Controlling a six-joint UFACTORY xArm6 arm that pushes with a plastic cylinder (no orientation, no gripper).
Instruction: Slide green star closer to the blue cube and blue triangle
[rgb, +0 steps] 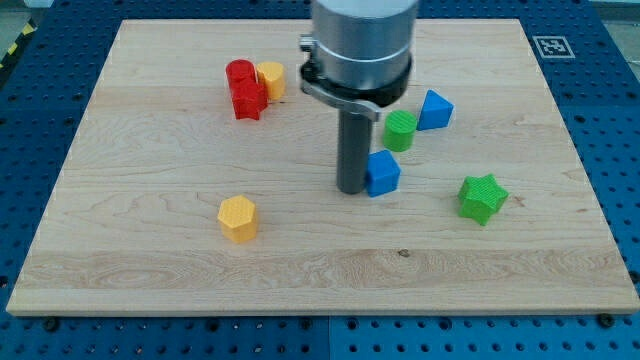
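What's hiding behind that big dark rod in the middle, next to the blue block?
My tip stands just left of the blue cube, covering its left edge. Behind the cube sit the green cylinder and blue triangle. The board directly behind the rod is hidden.

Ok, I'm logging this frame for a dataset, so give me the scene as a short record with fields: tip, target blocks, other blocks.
tip: my tip rests on the board, touching or nearly touching the left side of the blue cube
green star: at the view's right, apart from the tip
blue triangle: above and right of the blue cube
green cylinder: beside the blue triangle
red blocks: upper left, beside a yellow block
yellow hexagon: lower left, alone
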